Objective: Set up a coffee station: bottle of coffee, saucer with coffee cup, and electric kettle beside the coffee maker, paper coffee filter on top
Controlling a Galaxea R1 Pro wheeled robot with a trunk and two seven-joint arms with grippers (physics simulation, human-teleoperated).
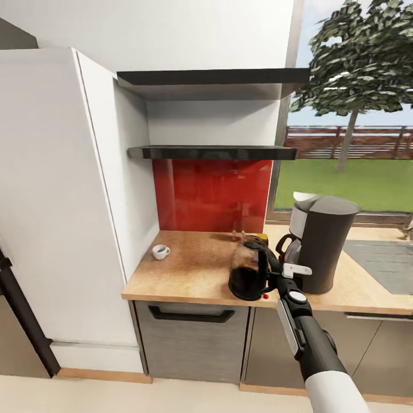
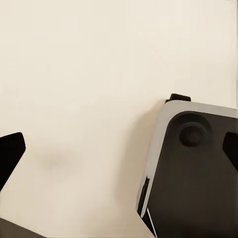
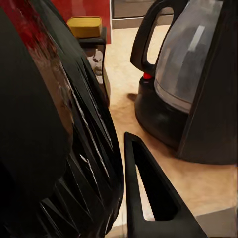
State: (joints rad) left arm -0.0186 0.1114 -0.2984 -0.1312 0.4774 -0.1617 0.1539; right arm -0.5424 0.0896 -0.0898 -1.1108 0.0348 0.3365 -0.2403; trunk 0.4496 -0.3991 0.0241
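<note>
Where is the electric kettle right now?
In the head view the kettle is held up over the front edge of the wooden counter, just left of the coffee maker, with the right gripper at its handle.

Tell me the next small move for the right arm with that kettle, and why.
Probably move the kettle in over the countertop and lower it. The electric kettle still seems to be held over the countertop just beside the coffee maker, near the front edge, so it is not placed yet. The fingers are clamped on its handle. The coffee cup remains saucerless.
</note>
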